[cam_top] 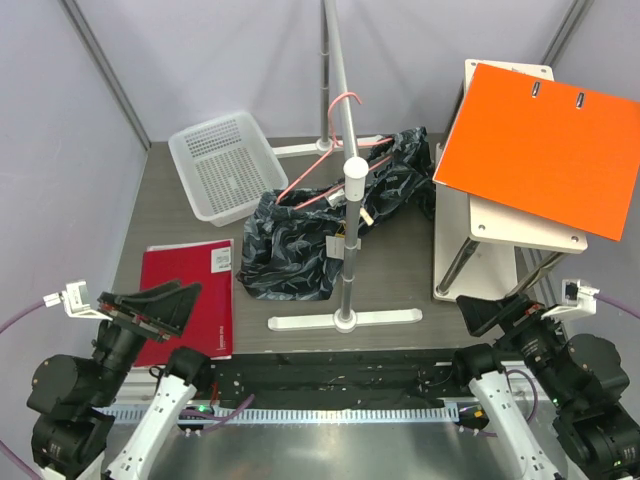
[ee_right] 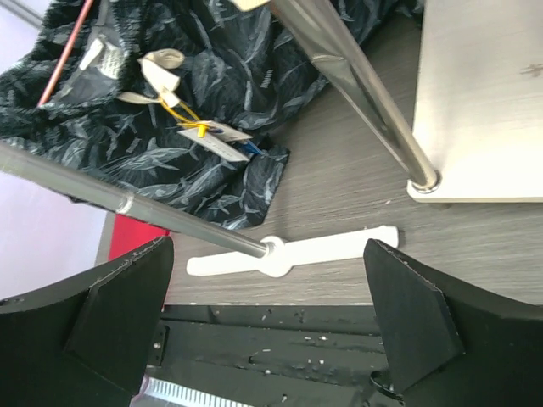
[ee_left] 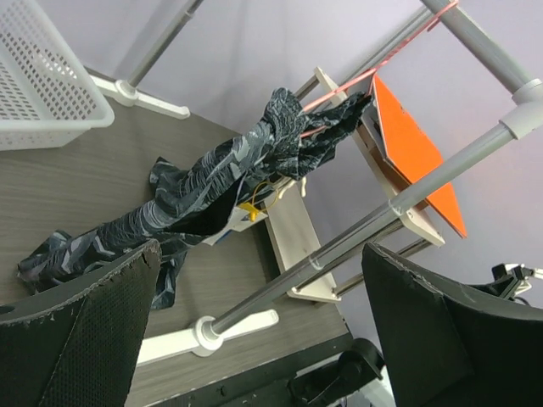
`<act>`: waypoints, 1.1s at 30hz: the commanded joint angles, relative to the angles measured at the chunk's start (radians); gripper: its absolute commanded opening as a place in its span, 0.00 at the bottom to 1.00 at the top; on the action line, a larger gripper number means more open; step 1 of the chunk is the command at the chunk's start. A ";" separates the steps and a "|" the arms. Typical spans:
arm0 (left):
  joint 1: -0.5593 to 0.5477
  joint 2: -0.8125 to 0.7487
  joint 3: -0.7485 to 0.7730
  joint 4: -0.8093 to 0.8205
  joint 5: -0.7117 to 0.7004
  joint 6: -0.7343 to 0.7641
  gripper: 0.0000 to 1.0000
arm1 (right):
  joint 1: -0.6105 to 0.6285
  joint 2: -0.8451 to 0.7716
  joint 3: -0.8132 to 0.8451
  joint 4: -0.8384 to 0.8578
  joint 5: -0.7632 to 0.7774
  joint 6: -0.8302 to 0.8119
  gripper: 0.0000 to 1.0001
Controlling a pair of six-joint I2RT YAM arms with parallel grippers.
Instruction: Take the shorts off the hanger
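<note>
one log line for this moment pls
left gripper: open, off shorts | right gripper: open, off shorts | shorts: on hanger, hem on table | removal: not started

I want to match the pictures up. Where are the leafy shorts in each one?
Top external: shorts in the centre.
Left wrist: shorts in the middle, trailing down left.
Right wrist: shorts at the top left.
Shared landmark: grey pole on its white foot.
</note>
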 commanded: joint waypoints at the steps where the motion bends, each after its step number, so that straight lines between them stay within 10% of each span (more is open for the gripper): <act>1: -0.006 0.052 0.007 -0.046 0.050 0.010 1.00 | -0.002 0.072 0.053 -0.036 0.064 -0.060 1.00; 14: -0.004 0.229 0.214 -0.330 0.192 0.108 1.00 | -0.003 0.265 0.200 0.120 -0.244 -0.181 1.00; 33: -0.004 0.393 0.283 -0.214 0.258 0.124 1.00 | -0.005 0.765 0.476 0.605 -0.403 0.001 1.00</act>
